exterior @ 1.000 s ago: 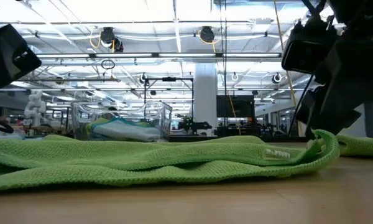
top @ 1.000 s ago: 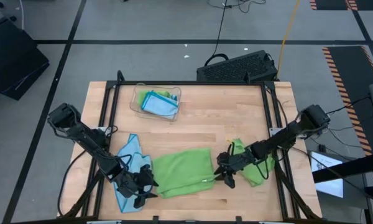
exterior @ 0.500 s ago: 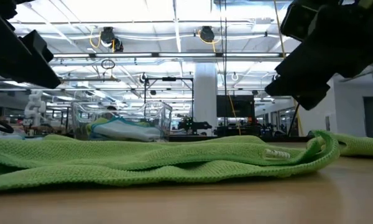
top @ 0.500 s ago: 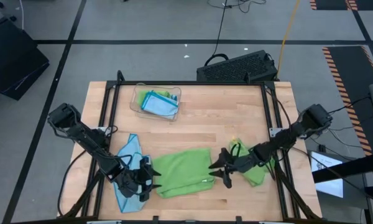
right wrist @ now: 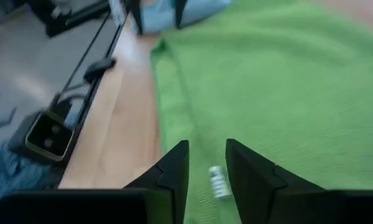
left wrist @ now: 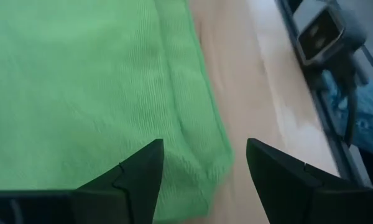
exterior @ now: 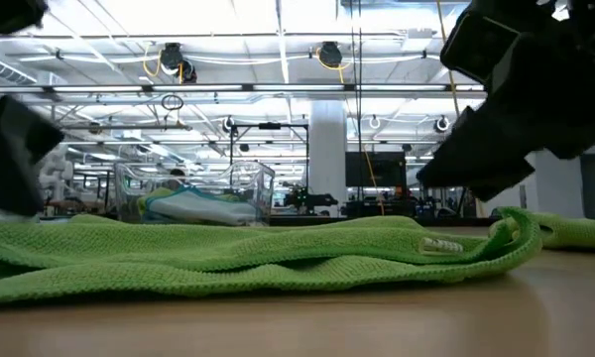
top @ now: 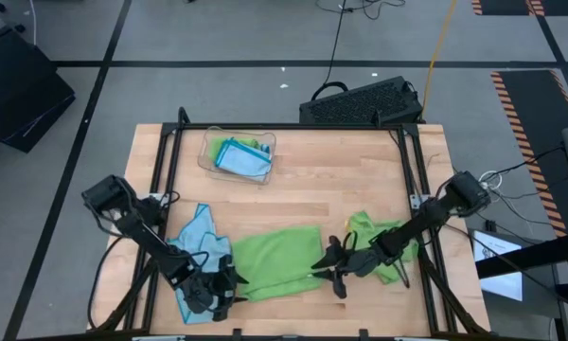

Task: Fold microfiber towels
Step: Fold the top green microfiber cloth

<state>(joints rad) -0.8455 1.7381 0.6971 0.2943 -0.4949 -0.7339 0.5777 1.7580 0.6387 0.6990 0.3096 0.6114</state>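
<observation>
A lime green microfiber towel [top: 279,260] lies spread flat near the table's front edge. My left gripper [top: 227,282] hangs open just over its near left corner [left wrist: 219,167], one finger on either side of that corner. My right gripper [top: 329,269] hovers low over the near right edge, its fingers a narrow gap apart above the white tag [right wrist: 219,182]. In the low view it hangs just above the towel's raised corner [exterior: 511,230]. A light blue towel [top: 197,248] lies crumpled at the left. A second green towel [top: 377,239] is bunched at the right.
A clear plastic tray [top: 208,156] holding folded blue and green towels stands at the far left of the table. Black frame rails [top: 161,180] run along the table's left and right sides. Bare wood lies between the tray and the spread towel.
My left gripper has sunk toward the green towel's near left corner. My right gripper has moved toward the table's left and near edge, off the bunched towel's side and over the spread towel's near right edge. The towels have not moved.
</observation>
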